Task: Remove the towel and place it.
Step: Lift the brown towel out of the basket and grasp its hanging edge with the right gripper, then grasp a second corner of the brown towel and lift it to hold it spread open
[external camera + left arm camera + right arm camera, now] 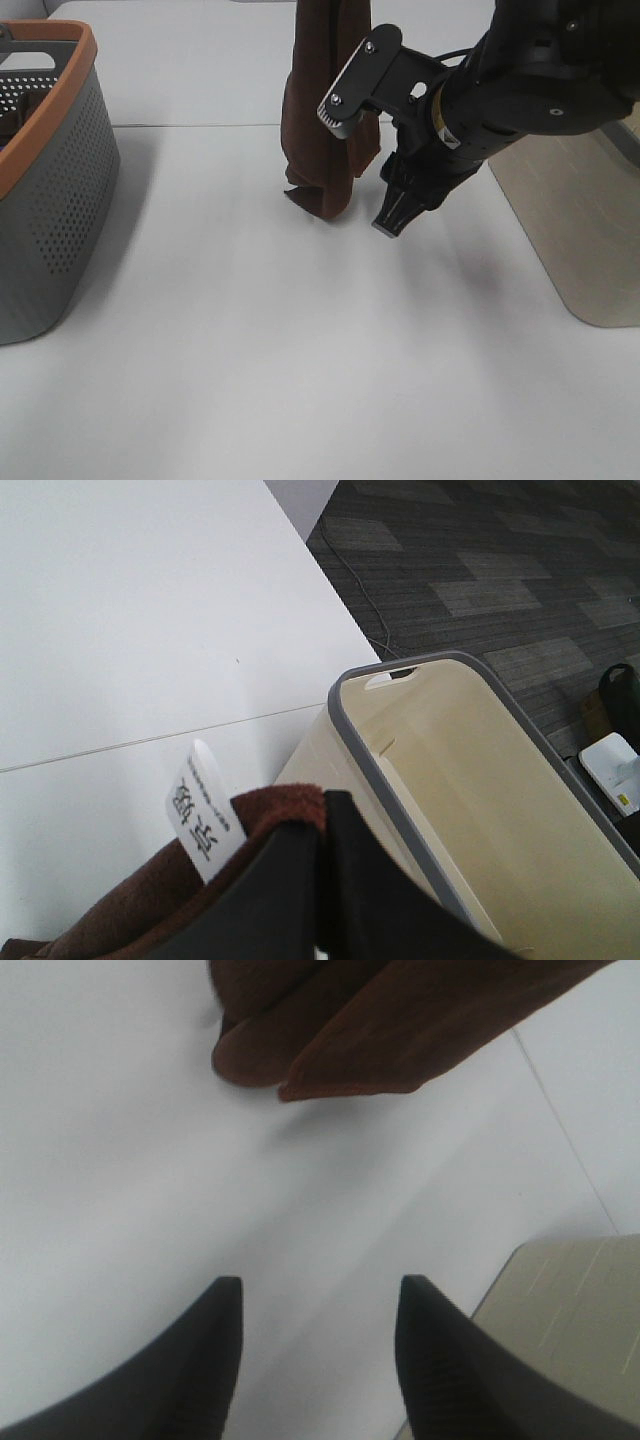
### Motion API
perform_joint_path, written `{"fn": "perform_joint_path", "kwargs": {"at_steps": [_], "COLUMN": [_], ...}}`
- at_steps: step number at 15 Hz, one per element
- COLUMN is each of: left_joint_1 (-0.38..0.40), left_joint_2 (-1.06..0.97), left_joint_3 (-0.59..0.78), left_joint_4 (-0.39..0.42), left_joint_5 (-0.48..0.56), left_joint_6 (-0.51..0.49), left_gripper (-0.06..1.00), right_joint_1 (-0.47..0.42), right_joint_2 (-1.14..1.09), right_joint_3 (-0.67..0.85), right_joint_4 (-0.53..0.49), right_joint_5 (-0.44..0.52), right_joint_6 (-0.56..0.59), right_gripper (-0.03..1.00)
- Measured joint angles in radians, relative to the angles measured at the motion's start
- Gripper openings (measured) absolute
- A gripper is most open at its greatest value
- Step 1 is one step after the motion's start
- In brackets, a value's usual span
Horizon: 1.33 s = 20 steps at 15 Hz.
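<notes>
The dark brown towel (322, 130) hangs bunched from above the top edge of the exterior view, its lower end just above the white table (300, 350). My left gripper (325, 805) is shut on the towel's upper edge (150, 905), next to its white tag (203, 815); this gripper is out of frame in the exterior view. My right gripper (392, 222) is open and empty, low over the table just right of the towel's lower end. In the right wrist view the towel's end (400, 1030) hangs ahead of the open gripper (318, 1295).
A grey perforated basket with an orange rim (50, 200) stands at the left edge. A beige bin with a grey rim (590, 230) stands at the right; it also shows in the left wrist view (450, 770) and the right wrist view (570, 1310).
</notes>
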Motion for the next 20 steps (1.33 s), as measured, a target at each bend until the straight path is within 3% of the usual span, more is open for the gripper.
{"fn": "perform_joint_path", "kwargs": {"at_steps": [1,2,3,7,11,15,20], "left_joint_1": [0.000,0.000,0.000,0.000,0.000,0.000,0.000], "left_joint_2": [0.000,0.000,0.000,0.000,0.000,0.000,0.000], "left_joint_3": [0.000,0.000,0.000,0.000,0.000,0.000,0.000], "left_joint_4": [0.000,0.000,0.000,0.000,0.000,0.000,0.000], "left_joint_5": [0.000,0.000,0.000,0.000,-0.008,-0.008,-0.012], "left_joint_6": [0.000,0.002,0.006,0.027,0.027,0.028,0.037], "left_gripper": [0.00,0.00,0.00,0.00,0.00,0.00,0.00], "right_joint_1": [0.000,0.000,0.000,0.000,0.000,0.000,0.000], "right_joint_2": [0.000,0.000,0.000,0.067,0.182,0.210,0.230], "right_joint_3": [0.010,0.045,0.058,0.063,-0.039,-0.096,-0.096], "right_joint_4": [-0.028,-0.043,-0.045,-0.066,-0.103,-0.250,-0.587], "right_joint_5": [-0.067,-0.209,-0.265,-0.330,-0.239,-0.160,-0.112], "right_joint_6": [0.048,0.092,0.109,0.149,0.265,0.440,0.775], "right_gripper": [0.47,0.47,0.47,0.45,0.45,0.45,0.45]}}
